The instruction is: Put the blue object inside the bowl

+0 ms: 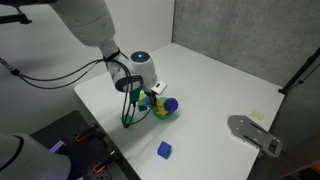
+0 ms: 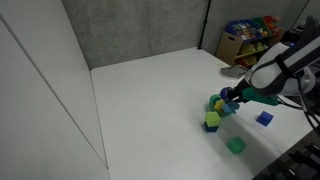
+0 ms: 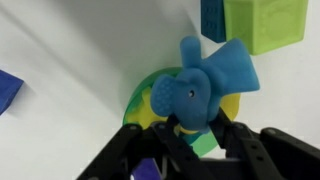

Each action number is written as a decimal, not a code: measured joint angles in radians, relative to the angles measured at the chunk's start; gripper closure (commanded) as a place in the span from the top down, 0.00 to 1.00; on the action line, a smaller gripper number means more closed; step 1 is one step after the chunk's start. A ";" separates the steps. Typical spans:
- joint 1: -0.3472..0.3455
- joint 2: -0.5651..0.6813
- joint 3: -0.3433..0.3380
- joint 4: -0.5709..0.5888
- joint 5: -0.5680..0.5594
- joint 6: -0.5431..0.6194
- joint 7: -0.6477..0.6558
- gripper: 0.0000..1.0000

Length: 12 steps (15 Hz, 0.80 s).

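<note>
In the wrist view my gripper (image 3: 190, 135) is shut on the lower part of a blue elephant-shaped toy (image 3: 205, 80), right over the small yellow-green bowl (image 3: 143, 100). The toy hangs above the bowl. A small dark-blue cube (image 3: 212, 15) stands on the table beyond the bowl, under a yellow-green cube (image 3: 265, 25), apart from my fingers. The gripper (image 1: 150, 98) and the bowl (image 1: 165, 113) show in both exterior views, as do the same gripper (image 2: 232, 100) and bowl (image 2: 226, 108).
A royal-blue cube (image 1: 164, 150) lies alone near the table's front, also seen in the wrist view (image 3: 5, 88). A green cube (image 2: 235, 145) lies near the table edge. A grey metal bracket (image 1: 252, 132) is clamped at the table's side. Cables hang beside the arm.
</note>
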<state>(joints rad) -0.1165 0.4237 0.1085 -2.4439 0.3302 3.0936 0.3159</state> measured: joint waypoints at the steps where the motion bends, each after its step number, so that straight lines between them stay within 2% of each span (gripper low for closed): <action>1: 0.001 -0.014 -0.012 0.000 -0.001 0.000 -0.001 0.11; 7: 0.054 -0.024 -0.121 0.010 -0.023 0.004 -0.003 0.11; 12: 0.069 0.014 -0.140 0.024 -0.028 0.019 -0.007 0.11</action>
<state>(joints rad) -0.0478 0.4377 -0.0320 -2.4201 0.3025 3.1130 0.3093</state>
